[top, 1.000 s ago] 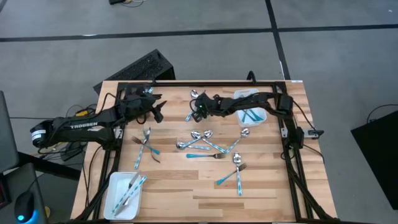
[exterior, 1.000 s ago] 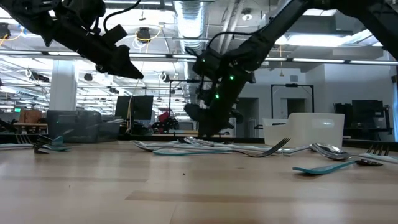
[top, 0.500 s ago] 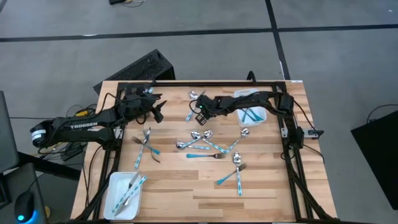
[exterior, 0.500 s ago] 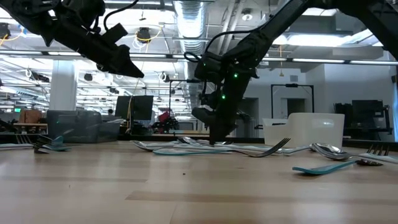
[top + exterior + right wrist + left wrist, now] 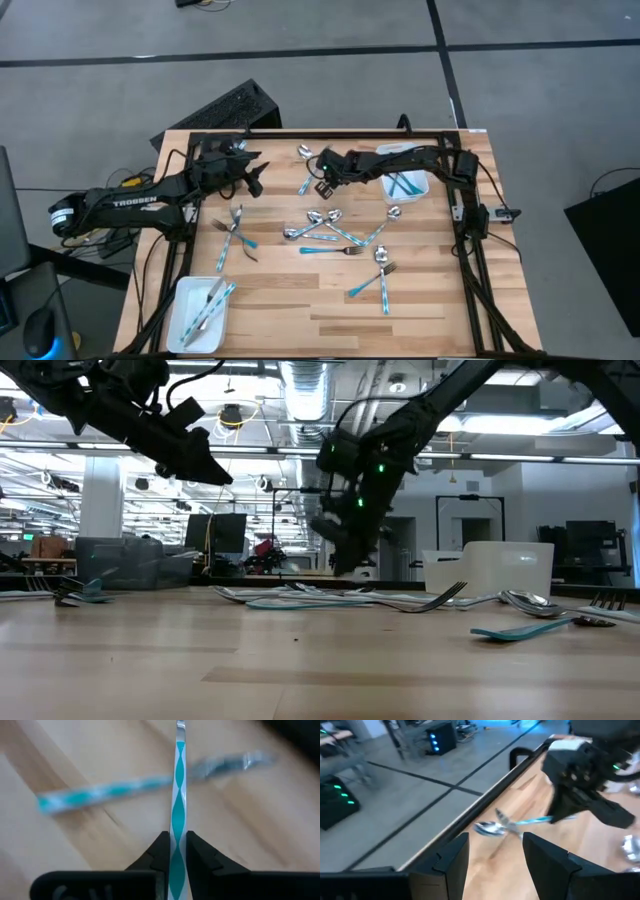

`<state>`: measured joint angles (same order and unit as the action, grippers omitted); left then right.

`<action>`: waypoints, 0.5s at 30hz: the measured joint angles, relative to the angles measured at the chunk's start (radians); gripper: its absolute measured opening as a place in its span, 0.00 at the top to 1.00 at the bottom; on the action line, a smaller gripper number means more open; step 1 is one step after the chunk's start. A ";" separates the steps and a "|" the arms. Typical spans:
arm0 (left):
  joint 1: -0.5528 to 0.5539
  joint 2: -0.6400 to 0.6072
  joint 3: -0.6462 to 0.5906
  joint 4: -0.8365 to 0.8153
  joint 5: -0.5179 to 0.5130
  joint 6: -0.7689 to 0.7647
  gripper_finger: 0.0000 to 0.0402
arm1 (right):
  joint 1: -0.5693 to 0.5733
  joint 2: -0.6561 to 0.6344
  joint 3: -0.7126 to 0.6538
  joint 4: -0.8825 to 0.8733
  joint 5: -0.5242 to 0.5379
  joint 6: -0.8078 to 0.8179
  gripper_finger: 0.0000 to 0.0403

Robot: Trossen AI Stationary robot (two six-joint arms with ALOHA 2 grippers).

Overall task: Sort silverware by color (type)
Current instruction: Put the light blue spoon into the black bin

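**A:** Which way does the piece in your right gripper (image 5: 174, 851) point?

**B:** Its long axis runs straight out from between your fingers (image 5: 158, 851). The teal-handled utensil (image 5: 176, 805) is pinched by its handle, and the far end leaves the wrist picture, so you cannot tell whether it is a fork, spoon or knife.

**A:** Is it clear of the table?

**B:** From the low camera your right gripper (image 5: 340, 555) hangs above the wooden table (image 5: 300, 670), over the loose silverware (image 5: 330, 598). From above it sits at the back middle of the table (image 5: 300, 310), just beside a spoon (image 5: 304, 153) near the rear edge.

**A:** And the other piece under it?

**B:** A second teal utensil (image 5: 125, 785) lies on the wood, crossing almost square to the held one.

**A:** Your left gripper?

**B:** The left gripper (image 5: 252, 172) waits over the back left of the table, fingers (image 5: 451, 857) spread apart with nothing between them.

**A:** The containers?

**B:** The white tray (image 5: 420, 187) at back right holds a few teal pieces; the white tray (image 5: 184, 300) at front left holds several more, lying lengthwise. The rest of the silverware (image 5: 330, 232) is scattered mid-table, pointing every way
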<state>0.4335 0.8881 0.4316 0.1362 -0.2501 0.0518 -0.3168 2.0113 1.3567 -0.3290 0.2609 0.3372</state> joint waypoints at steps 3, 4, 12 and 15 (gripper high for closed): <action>0.000 0.032 -0.002 0.053 0.068 -0.044 0.57 | 0.000 -0.038 0.000 0.058 0.005 -0.022 0.84; -0.001 0.048 -0.007 0.090 0.086 -0.052 0.57 | 0.001 -0.049 0.000 0.088 0.009 -0.031 0.84; 0.014 0.211 -0.043 0.431 0.103 -0.101 0.57 | 0.076 -0.089 0.002 0.347 0.240 -0.266 0.84; 0.032 0.256 -0.043 0.526 0.108 -0.100 0.57 | 0.107 -0.081 0.002 0.456 0.367 -0.379 0.84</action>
<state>0.4651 1.1441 0.3889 0.6623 -0.1425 -0.0480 -0.2096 1.9307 1.3590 0.1267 0.6279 -0.0414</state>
